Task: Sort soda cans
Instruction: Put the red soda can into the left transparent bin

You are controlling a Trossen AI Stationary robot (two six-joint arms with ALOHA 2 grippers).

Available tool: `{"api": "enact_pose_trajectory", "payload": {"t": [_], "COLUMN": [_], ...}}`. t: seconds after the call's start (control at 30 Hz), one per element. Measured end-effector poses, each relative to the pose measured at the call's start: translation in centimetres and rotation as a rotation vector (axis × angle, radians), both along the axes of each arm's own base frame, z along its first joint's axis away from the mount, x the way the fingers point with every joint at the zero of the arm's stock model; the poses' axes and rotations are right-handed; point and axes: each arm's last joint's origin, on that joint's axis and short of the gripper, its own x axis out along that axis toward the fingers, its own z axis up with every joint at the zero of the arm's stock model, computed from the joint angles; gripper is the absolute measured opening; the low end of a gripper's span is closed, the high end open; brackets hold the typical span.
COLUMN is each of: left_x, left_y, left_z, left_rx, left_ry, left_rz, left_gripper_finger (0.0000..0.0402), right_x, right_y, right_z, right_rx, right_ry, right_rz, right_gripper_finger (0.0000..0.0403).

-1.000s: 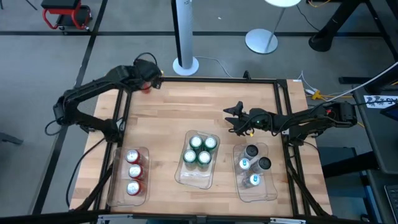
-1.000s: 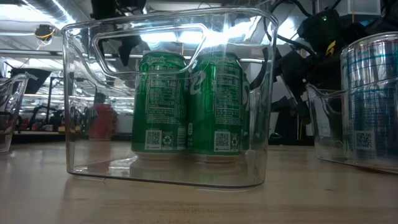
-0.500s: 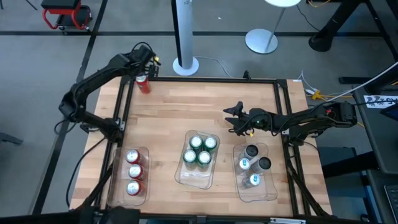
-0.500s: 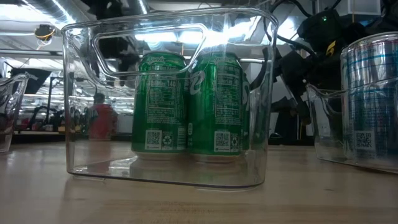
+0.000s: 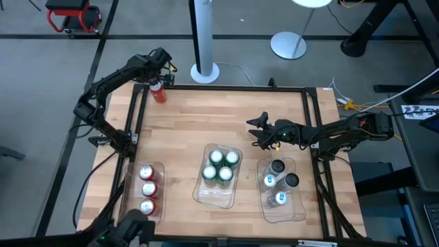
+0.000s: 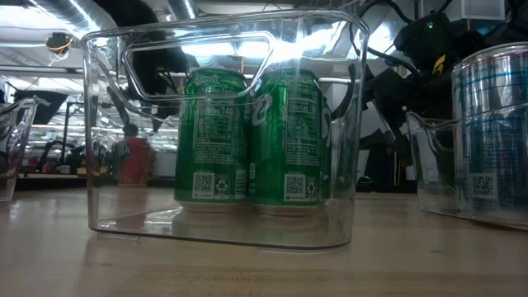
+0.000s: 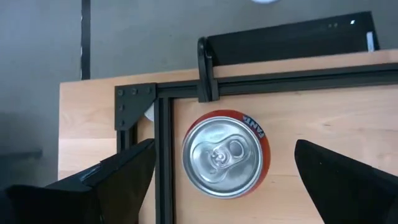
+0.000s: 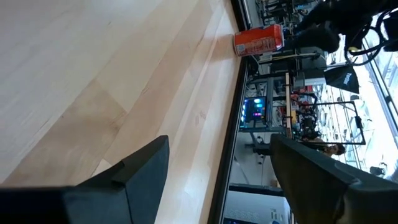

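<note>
A lone red cylindrical metal soda can (image 5: 158, 92) with a silver top stands upright at the far left corner of the wooden bench (image 5: 206, 123), just inside the black frame rail (image 7: 163, 155). The left pincer (image 5: 159, 74) hangs directly above it with its fingers spread wide, one on each side of the can and touching nothing.

Along the near edge sit three clear plastic rectangular trays. The left tray (image 5: 130, 213) holds three red soda cans (image 5: 148, 189) in a row. The middle tray (image 5: 206, 195) holds four green soda cans (image 5: 221, 165) packed in a square. The right tray (image 5: 291, 213) holds four silver-grey soda cans (image 5: 280, 181) with dark and teal marks.

The right pincer (image 5: 259, 130) hovers low over the bench beyond the right tray, toward the right edge, its fingers parted with nothing between them.
</note>
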Motion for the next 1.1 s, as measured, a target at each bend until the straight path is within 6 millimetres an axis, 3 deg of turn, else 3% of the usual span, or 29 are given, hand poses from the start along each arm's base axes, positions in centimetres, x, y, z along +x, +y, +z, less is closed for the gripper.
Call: {"api": "enact_pose_trajectory", "payload": {"t": [0.37,0.73,1.1], "left_x": [-0.6,-0.9,-0.9], "left_y": [1.4,2.1,2.9], "left_z": [-2.3,-2.7,-5.9], "left_rx": [-0.148,-0.157,-0.214], "left_ry": [-0.007,-0.038,-0.015], "left_rz": [0.022,0.023,0.008], "left_gripper_finger": [0.037,0.037,0.037], "right_x": [0.0,-0.1,-0.1], "right_y": [0.0,0.0,0.0], "right_z": [-0.1,-0.2,-0.2], "right_rx": [0.004,0.005,0.005], "right_ry": [0.013,0.017,0.018], "right_rz": [-0.001,-0.001,-0.001], "right_gripper_finger": [0.0278,0.0278,0.0278]}}
